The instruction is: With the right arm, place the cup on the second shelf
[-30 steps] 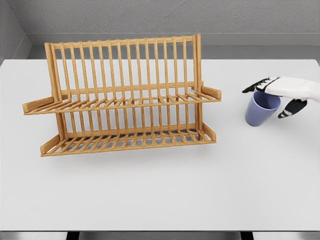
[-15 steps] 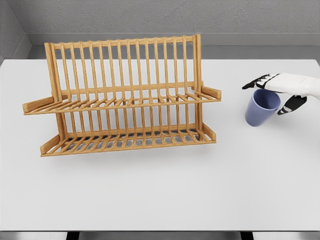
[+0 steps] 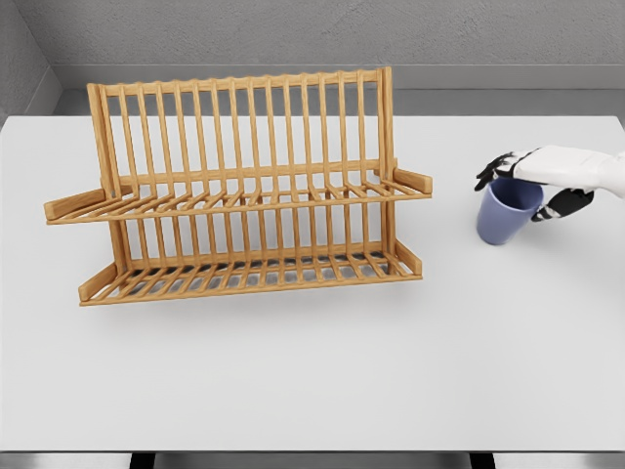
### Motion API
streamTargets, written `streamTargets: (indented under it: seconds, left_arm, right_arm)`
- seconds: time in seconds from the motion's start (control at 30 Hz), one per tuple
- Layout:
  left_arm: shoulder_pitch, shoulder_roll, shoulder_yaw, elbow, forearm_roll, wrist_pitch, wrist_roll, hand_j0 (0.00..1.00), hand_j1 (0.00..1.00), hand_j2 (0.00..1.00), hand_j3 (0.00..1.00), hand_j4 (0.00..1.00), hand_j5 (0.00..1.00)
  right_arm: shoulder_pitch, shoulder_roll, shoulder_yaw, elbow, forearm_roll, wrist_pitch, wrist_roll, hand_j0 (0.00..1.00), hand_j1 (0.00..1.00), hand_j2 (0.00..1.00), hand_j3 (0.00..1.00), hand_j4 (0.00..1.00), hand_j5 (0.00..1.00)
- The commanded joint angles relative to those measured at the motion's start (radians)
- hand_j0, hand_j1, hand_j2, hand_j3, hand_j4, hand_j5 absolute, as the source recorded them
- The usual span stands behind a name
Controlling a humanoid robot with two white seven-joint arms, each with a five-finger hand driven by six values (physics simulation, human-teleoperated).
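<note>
Item: blue-violet plastic cup (image 3: 505, 212), tilted, on the white table (image 3: 312, 371), right of the two-tier wooden slatted dish rack (image 3: 239, 191), well apart from it. My white right hand (image 3: 535, 178) arches over its rim, fingers curled round the rim, thumb behind. I judge the grasp is closed, ready to lift.
</note>
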Motion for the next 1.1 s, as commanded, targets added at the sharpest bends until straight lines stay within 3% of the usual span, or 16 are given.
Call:
streamTargets:
  seconds: [0.0, 0.87, 1.07]
  left_arm:
    - [0.000, 0.000, 0.000, 0.000, 0.000, 0.000, 0.000, 1.00, 1.00, 1.00, 1.00, 1.00, 1.00]
    - [0.000, 0.000, 0.000, 0.000, 0.000, 0.000, 0.000, 1.00, 1.00, 1.00, 1.00, 1.00, 1.00]
    - [0.000, 0.000, 0.000, 0.000, 0.000, 0.000, 0.000, 1.00, 1.00, 1.00, 1.00, 1.00, 1.00]
  right_arm:
    - [0.000, -0.002, 0.000, 0.000, 0.003, 0.001, -0.003, 0.66, 0.66, 0.66, 0.66, 0.66, 0.66]
    - [-0.048, -0.003, -0.017, -0.018, -0.005, 0.001, -0.003, 0.61, 0.61, 0.61, 0.61, 0.61, 0.61]
    - [-0.046, -0.006, -0.089, -0.081, -0.008, 0.001, -0.003, 0.61, 0.61, 0.61, 0.61, 0.61, 0.61]
